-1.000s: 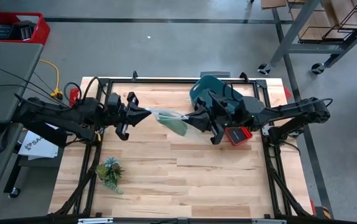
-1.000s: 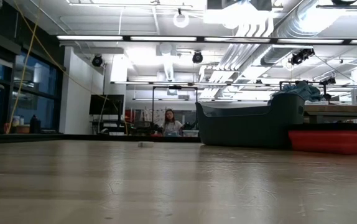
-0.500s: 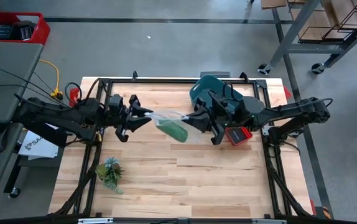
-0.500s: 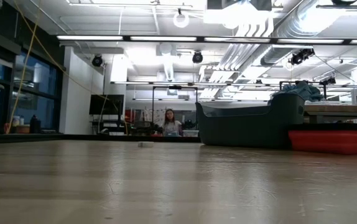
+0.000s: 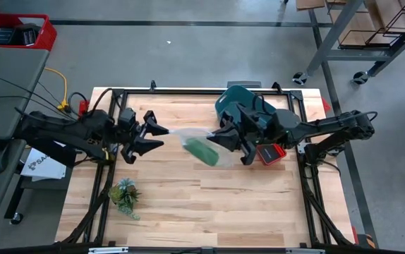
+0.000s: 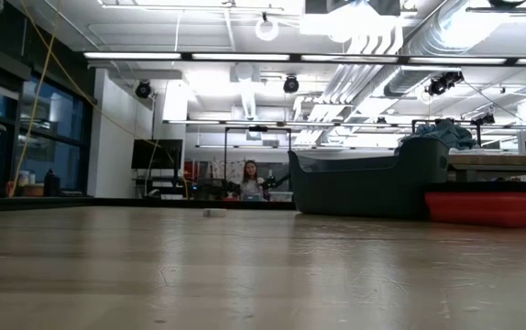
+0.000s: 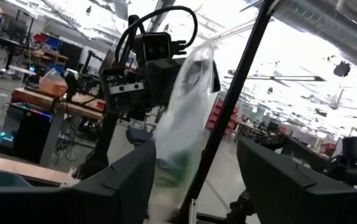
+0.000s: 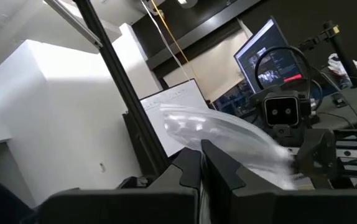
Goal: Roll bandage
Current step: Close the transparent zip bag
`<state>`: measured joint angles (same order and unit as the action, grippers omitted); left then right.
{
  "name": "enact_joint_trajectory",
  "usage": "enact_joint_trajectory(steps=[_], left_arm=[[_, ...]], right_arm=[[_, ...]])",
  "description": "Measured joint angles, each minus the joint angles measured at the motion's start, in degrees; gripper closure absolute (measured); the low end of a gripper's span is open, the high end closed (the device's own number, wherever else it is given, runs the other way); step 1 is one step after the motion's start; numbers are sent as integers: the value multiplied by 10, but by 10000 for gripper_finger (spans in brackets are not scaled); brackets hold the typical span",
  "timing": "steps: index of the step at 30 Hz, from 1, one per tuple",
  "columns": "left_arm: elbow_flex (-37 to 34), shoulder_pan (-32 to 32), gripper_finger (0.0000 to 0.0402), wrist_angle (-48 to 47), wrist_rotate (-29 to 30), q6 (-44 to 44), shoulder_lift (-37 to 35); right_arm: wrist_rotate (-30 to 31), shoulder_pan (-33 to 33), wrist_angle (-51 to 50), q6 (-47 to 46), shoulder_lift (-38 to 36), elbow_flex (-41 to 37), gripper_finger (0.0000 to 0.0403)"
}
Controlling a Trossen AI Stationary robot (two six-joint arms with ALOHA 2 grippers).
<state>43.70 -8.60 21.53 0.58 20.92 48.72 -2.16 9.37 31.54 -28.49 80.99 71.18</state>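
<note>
The bandage sat as a green bundle inside a clear plastic bag, hanging in the air above the middle of the bench. I could not tell whether it was rolled or loose. In the left wrist view the bag showed as a crumpled clear sleeve with a green smear low down.

The right pincer was clenched on the bag's right end; in the right wrist view its two fingers met on the plastic, pressed together with no gap. The bag hung from that grip alone.

The left pincer stood just off the bag's left tip, released, its two fingers spread apart. From its own wrist camera I saw both dark fingers set wide, the bag between and beyond them. I could not make out any contact with the plastic.

Behind the right arm, at the far edge of the bench, sat a teal bin, and beside it a red tray, partly under the arm. A small leafy plant lay near the front left corner, well apart from the bag.

The low camera showed bare wood, the bin and tray at the right, and a person far off in the room.
</note>
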Motion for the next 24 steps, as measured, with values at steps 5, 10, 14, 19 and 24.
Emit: enact_joint_trajectory(steps=[5,10,14,19,24], left_arm=[[0,0,178,-2,2,0,-7],[0,0,178,-7,29,-10,22],[0,0,178,17,45,-15,41],[0,0,178,72,24,-15,65],[0,0,178,77,14,9,84]], right_arm=[[0,0,6,0,0,0,403],[-1,0,26,0,0,0,403],[-1,0,34,0,0,0,403],[-1,0,34,1,0,0,403],[-1,0,34,3,0,0,403]])
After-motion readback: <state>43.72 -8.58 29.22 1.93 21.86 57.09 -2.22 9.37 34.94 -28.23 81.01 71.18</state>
